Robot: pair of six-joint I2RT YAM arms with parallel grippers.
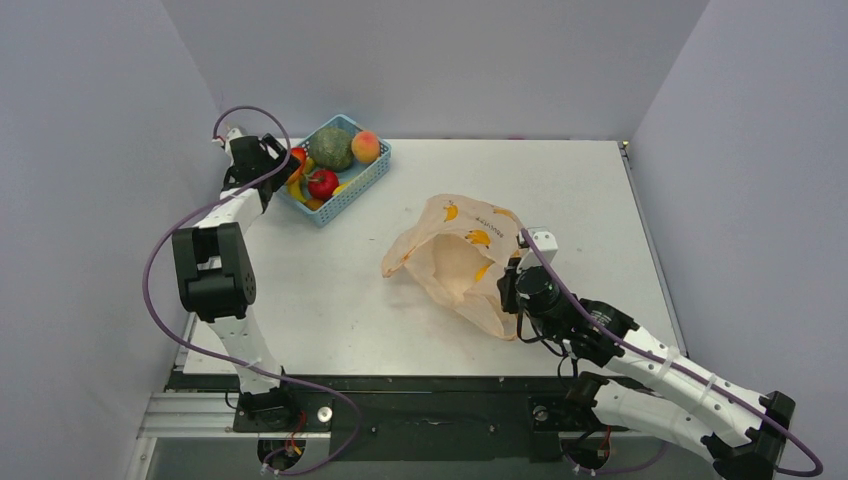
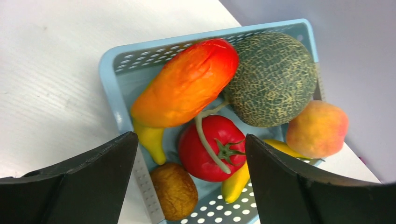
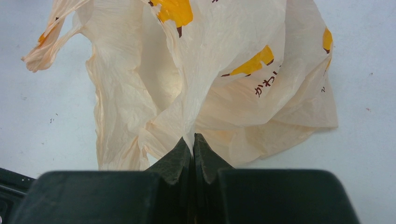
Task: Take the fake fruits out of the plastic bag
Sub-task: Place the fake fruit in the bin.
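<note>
Well, we saw the left pincer (image 2: 190,137) hanging right over the blue basket (image 2: 112,60) at the far left of the table (image 1: 330,300). Its two fingers stood wide apart, with nothing held between them. Some toy fruits (image 1: 366,147) lay in the basket under it. An orange-red fruit (image 2: 187,86) leaned on the green ball (image 2: 273,79), and a peach (image 2: 317,128) sat beside the ball. A red tomato (image 2: 210,149) lay in the middle. We thought the pincer was there because the basket was the place for fruits that came out of the bag.

The right pincer (image 3: 193,140) was squeezed tight on a fold of the plastic bag (image 3: 224,93). The bag lay on the table, right of the middle and well apart from the basket, with its mouth turned to the left. We thought the pincer held that fold so the bag would not slide and its mouth would gape for the other arm.

We could not tell if any fruit was inside the bag. From above the inside looked bare, but crinkly folds hid the bottom. The dark letters on the bag were cut off by a fold. The near end of the basket ran out of the wrist picture. One banana (image 2: 236,179) was half hidden under the orange-red fruit. From above, the left pincer was only a dark lump.
</note>
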